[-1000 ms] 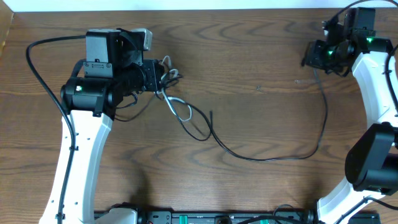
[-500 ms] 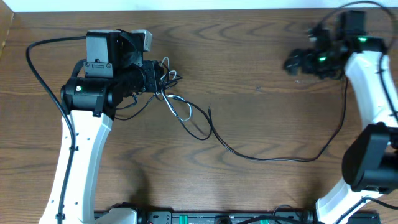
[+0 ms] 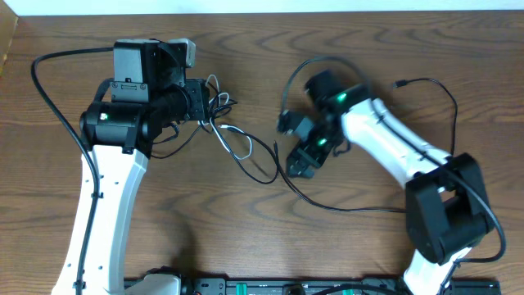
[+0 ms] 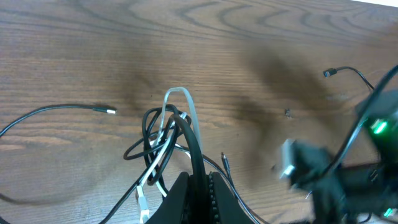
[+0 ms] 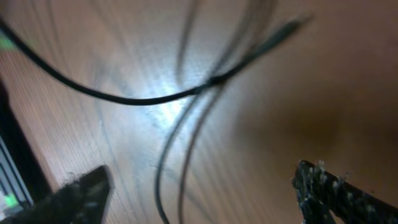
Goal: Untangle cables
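The cables [image 3: 232,141], light, limp and slippery, sit knotted left of centre in the clamped left gripper [image 3: 210,106], while the right gripper [image 3: 298,161], agape and empty, hovers over the black cable [image 3: 352,207], probably best pinched there on its free run.

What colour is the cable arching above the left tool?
It is the white cable, tangled with the black cable; clearest in the left wrist view.

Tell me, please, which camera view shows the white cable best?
The left wrist view: the white cable arches close and sharp among coils of the black cable. The overhead view shows it as a pale loop by the left gripper. The right wrist view shows blurred dark strands, no white.
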### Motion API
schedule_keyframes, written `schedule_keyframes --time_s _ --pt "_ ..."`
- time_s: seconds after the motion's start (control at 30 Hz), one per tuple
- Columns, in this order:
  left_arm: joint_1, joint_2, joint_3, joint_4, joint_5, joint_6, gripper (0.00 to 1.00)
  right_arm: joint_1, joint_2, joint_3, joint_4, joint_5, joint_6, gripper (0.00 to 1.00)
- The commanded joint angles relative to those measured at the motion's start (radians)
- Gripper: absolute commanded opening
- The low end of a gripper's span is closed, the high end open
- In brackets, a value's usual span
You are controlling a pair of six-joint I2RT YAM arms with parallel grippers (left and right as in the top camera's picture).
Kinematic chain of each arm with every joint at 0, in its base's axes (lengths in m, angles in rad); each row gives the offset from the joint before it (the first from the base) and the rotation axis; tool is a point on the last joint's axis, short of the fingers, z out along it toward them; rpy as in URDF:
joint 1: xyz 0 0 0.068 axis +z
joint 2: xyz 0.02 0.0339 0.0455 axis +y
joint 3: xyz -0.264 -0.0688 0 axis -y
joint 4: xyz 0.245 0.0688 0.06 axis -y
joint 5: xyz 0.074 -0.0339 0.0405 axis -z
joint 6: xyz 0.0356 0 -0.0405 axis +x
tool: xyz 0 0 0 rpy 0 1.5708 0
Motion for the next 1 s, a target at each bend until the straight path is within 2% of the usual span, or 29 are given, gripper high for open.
schedule_keyframes --time_s 0.0,0.07,0.3,0.4,0.47,0.57,0.6,0.67,0.77,0.97 --pt "0.004 -0.005 0.018 0.001 -0.012 -0.011 0.08 0.128 0.002 -0.087 0.093 0.164 0.013 0.82" --pt "0.004 -0.005 0.018 0.001 -0.012 -0.011 0.08 0.172 0.002 -0.119 0.131 0.249 0.045 0.77" --pt "0.004 -0.005 0.018 0.0 -0.012 -0.011 0.08 0.219 0.002 -0.2 0.198 0.314 0.103 0.74" --pt "0.004 -0.005 0.018 -0.005 -0.012 -0.011 0.08 0.219 0.002 -0.251 0.242 0.367 0.142 0.66" --pt "0.004 -0.005 0.018 -0.006 -0.012 -0.011 0.08 0.219 0.002 -0.271 0.272 0.409 0.192 0.55" --pt "0.004 -0.005 0.018 -0.006 -0.012 -0.011 0.08 0.216 0.002 -0.273 0.3 0.471 0.314 0.11" --pt "0.004 -0.005 0.018 -0.006 -0.012 -0.011 0.08 0.209 0.002 -0.269 0.306 0.491 0.361 0.01" --pt "0.004 -0.005 0.018 -0.006 -0.012 -0.011 0.08 0.16 0.0 -0.237 0.293 0.538 0.444 0.01" --pt "0.004 -0.005 0.018 -0.006 -0.012 -0.011 0.08 0.076 -0.002 -0.19 0.253 0.548 0.462 0.01" --pt "0.004 -0.005 0.018 -0.011 -0.012 -0.011 0.08 -0.255 -0.002 -0.07 0.202 0.548 0.532 0.01"
